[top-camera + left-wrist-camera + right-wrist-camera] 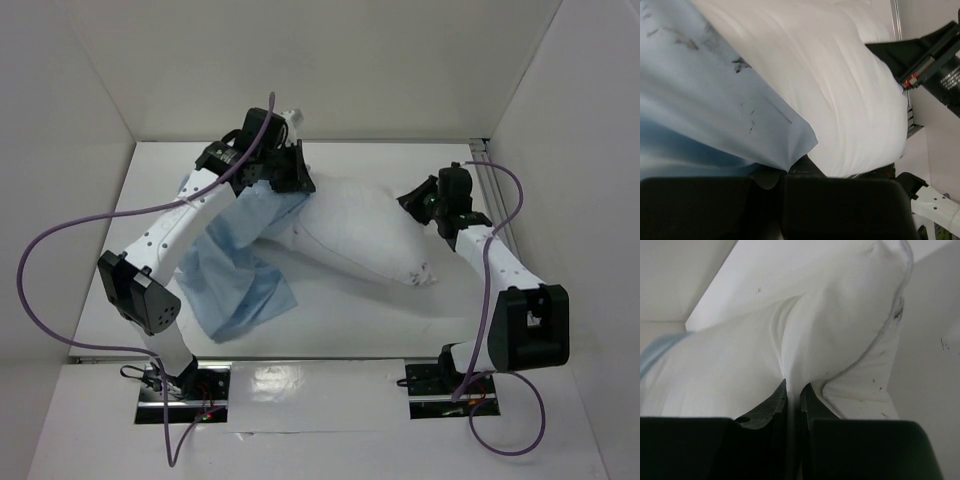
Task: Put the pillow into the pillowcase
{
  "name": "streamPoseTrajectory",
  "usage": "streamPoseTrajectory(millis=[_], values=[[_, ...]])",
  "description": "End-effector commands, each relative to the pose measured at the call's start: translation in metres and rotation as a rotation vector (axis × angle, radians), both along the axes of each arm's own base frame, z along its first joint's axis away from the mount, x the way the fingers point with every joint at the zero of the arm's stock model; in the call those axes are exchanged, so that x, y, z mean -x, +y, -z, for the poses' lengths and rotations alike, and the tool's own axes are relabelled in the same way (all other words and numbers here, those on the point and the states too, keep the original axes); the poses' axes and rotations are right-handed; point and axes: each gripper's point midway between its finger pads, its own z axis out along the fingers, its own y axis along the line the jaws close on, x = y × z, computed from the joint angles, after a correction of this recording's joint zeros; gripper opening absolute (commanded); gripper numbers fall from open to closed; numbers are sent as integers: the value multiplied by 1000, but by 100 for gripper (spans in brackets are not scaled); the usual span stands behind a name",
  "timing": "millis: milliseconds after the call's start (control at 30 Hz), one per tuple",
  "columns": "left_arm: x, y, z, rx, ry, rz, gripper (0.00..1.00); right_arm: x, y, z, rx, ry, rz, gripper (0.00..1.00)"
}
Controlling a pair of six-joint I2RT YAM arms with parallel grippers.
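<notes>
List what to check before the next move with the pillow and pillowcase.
1. Right gripper shut on a fold of the pillow: ok.
2. Left gripper holding a corner of the pillowcase: ok, the corner runs in at its fingertips.
3. Pillow inside pillowcase: not ok, most of it lies outside.
4. Pillowcase mouth open wide: cannot tell.
5. The two grippers apart from each other in the top view: ok.

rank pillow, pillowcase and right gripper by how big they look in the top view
1. pillowcase and pillow: their visible areas look about alike, and the left arm hides part of the pillowcase, so I won't rank these two.
2. right gripper: clearly the smallest.
</notes>
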Motion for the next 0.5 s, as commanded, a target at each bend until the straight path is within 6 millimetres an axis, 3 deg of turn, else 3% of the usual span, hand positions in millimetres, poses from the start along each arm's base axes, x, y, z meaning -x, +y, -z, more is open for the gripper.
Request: streamPoseTrajectory(millis=[0,133,200,333,400,467], values=[[-13,-35,-79,234,-211,132,0,25,43,-46,-86,-94,-183,0],[-1,-25,-96,233,-240,126,0,43,35,-47,-8,-80,-203,0],[-5,-17,-103,217,-278,110,0,47,32,-49,22,-96,-209,0],[-20,5,-114,212,-300,69,0,45,27,-78,42,-187,-185,0],[-18,4,-101,197,-256,77,0,42,30,-102,49,-259,-189,0],[-12,9,-90,180,-233,67,0,41,34,-95,74,-243,-214,0]])
